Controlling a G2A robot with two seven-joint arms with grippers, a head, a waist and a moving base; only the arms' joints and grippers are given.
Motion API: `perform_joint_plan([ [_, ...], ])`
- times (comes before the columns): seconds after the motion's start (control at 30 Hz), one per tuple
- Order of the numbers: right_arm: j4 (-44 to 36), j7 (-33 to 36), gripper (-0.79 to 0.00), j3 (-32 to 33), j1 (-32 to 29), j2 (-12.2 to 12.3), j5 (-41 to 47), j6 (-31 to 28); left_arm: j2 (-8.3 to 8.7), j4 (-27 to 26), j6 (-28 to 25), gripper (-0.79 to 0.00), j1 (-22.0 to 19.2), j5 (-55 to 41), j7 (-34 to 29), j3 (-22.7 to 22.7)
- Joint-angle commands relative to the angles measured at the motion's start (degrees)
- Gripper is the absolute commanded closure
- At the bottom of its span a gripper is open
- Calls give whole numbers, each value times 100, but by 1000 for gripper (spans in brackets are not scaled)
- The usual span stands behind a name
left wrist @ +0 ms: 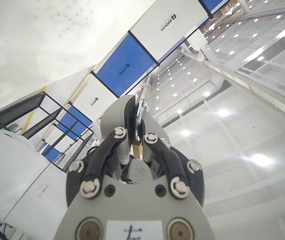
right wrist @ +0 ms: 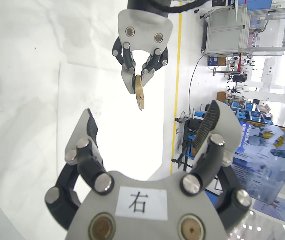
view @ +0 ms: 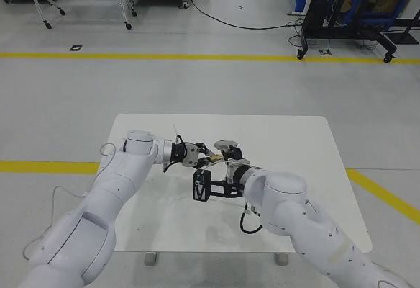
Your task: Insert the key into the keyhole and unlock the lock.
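Before you, the lock [right wrist: 139,92] shows a brass-gold body and, in the left wrist view, a bright silver shackle [left wrist: 141,112]. Your left pincer [right wrist: 137,86] and right pincer [right wrist: 152,112] match — pale grey shells, black linkages, silver rivets, with black ribbed pads [right wrist: 205,123] on the right one. Its base carries a white label [right wrist: 141,202] with a black mark. The tabletop [view: 296,137] is plain white; the floor [view: 195,93] beyond is light grey, crossed by yellow stripes [view: 195,56].

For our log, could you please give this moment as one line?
left end effector: shut on lock | right end effector: open, empty
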Motion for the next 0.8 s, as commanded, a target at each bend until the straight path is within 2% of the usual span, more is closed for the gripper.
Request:
perform_joint_plan([
  [0.0,-23,-581,-477,417,-185,44,343,100,11,-56,-325,0,22,-20,19,-55],
  [0.03,-9,-939,-302,642,-301,71,529,132,19,-83,-472,0,31,-31,20,-87],
  [0.07,27,-1334,0,863,-434,100,732,110,28,-113,-616,0,41,-40,14,-120],
  [0.17,283,-2454,0,1476,-854,196,1321,-257,62,-191,-952,0,88,-142,-92,-246],
  [0.23,539,-2966,0,1742,-1059,250,1643,-640,84,-243,-1104,0,115,-177,-158,-313],
  [0.37,1035,-3351,0,1812,-1164,288,2039,-1022,115,-358,-1275,0,179,-138,-212,-371],
  [0.47,1328,-3707,0,1846,-1122,277,2472,-877,136,-495,-1591,0,233,-27,-158,-397],
  [0.63,1633,-3592,0,1742,-954,265,2829,-657,186,-750,-2193,0,379,39,-124,-518],
  [0.77,1918,-3271,0,1494,-670,223,3160,-396,226,-903,-2285,0,465,164,-106,-561],
])
